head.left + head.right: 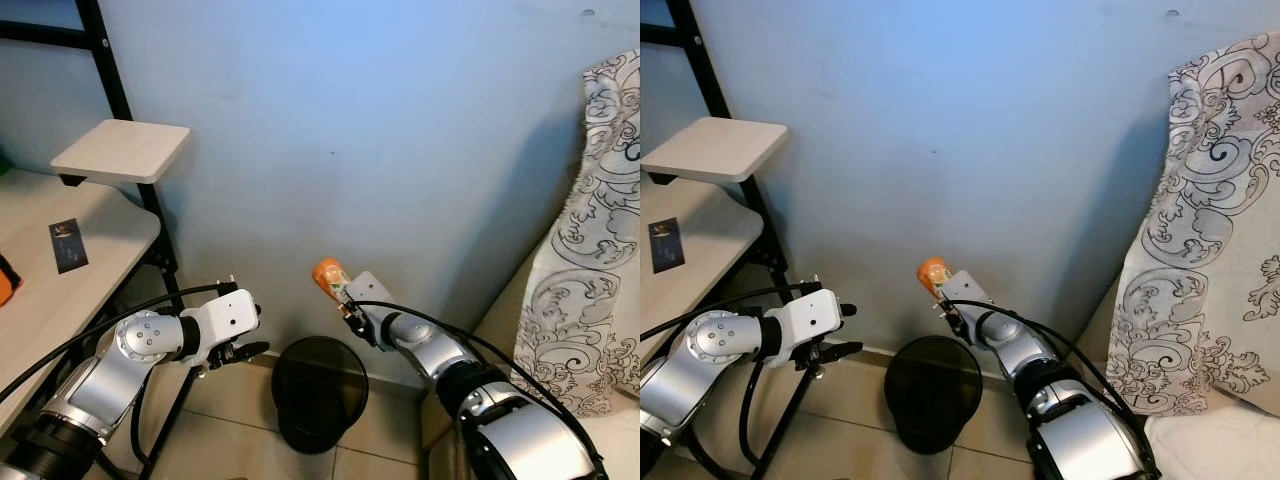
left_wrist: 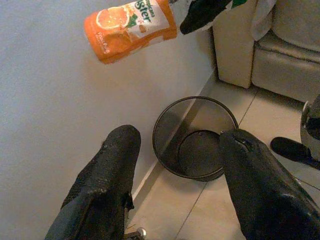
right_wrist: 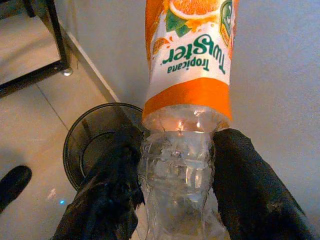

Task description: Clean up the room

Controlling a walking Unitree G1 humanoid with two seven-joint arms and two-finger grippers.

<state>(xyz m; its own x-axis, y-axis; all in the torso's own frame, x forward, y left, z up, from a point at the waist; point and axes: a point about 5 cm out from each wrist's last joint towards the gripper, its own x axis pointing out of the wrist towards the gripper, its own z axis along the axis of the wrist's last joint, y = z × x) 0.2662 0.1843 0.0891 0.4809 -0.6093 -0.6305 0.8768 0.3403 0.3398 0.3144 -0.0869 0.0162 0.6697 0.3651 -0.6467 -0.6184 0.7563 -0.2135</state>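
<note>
An empty Tropicana Twister bottle (image 1: 330, 277) with an orange label is held up in front of the blue wall, my right gripper (image 1: 352, 308) shut on its clear upper part. Below it a round black mesh bin (image 1: 320, 390) stands on the tiled floor against the wall. It has nothing in it (image 2: 197, 145). My left gripper (image 1: 248, 352) hangs open to the left of the bin, a little above its rim, nothing between its fingers (image 2: 107, 172).
A light wooden desk (image 1: 60, 300) with a black frame and a small raised shelf (image 1: 122, 150) stands at the left, a dark card (image 1: 68, 245) lying on it. A patterned curtain (image 1: 590, 240) and a beige sofa (image 2: 280, 45) are at the right.
</note>
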